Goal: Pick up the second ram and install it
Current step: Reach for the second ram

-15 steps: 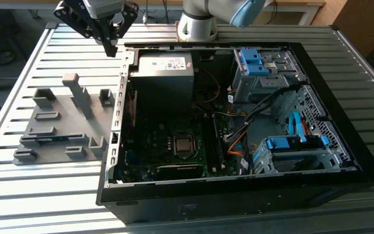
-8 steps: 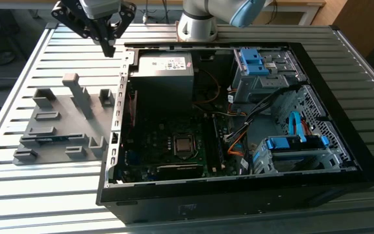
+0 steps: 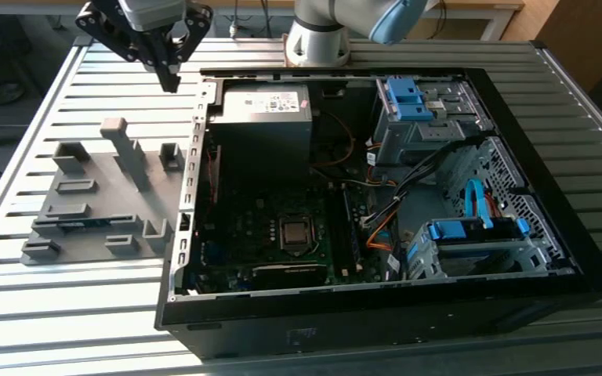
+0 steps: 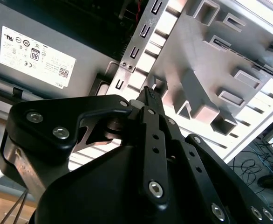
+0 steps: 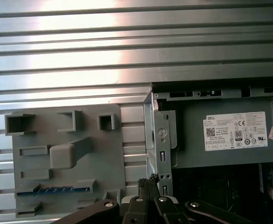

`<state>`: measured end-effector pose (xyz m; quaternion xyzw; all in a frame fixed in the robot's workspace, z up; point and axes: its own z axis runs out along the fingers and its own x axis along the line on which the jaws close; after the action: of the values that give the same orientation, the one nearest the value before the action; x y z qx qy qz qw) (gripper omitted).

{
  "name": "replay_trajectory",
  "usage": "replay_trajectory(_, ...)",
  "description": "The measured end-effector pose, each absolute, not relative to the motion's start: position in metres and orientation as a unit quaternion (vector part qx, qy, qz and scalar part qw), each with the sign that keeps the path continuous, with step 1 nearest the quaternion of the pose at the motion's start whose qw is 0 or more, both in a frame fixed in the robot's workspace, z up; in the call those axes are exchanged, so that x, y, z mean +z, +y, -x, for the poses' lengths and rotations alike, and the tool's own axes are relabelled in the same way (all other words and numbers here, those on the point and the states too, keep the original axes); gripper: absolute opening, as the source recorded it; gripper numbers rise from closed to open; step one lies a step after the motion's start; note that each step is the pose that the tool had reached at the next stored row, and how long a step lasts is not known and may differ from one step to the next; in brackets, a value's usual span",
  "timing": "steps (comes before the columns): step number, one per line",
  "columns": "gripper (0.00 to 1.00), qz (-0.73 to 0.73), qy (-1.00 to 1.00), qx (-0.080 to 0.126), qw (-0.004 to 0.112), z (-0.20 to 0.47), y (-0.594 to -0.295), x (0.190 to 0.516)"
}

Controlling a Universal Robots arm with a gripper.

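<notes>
The second ram, a long thin blue circuit-board stick with a row of dark chips (image 5: 52, 190), lies in a slot of the grey plastic holder plate (image 5: 104, 163). In the exterior view I see it (image 3: 71, 223) on the near side of that plate (image 3: 103, 205), on the exterior view's left of the computer.

My end effector (image 3: 168, 78) hangs over the ribbed metal tabletop (image 3: 71, 329), well apart from the stick, near the case corner by the power supply. In both wrist views its black fingers (image 4: 148, 95) are pressed together, tip to tip, with nothing between them (image 5: 148, 182). It touches neither the plate nor the case.

The open black computer case (image 3: 583, 235) lies on its side just beside the holder plate. Inside I see:
- a grey metal power supply box with a white label (image 3: 264, 117)
- a dark motherboard (image 3: 238, 235) with a square processor socket (image 3: 295, 233)
- metal drive cages with blue plastic latches (image 3: 411, 102)
- loose cables (image 3: 385, 211) running between them
</notes>
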<state>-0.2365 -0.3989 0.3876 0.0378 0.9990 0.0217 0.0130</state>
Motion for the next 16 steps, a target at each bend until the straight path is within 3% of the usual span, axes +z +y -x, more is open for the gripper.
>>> replay_trajectory(16,0.11,-0.038,0.999,0.022,0.013,0.248,-0.399,0.387)
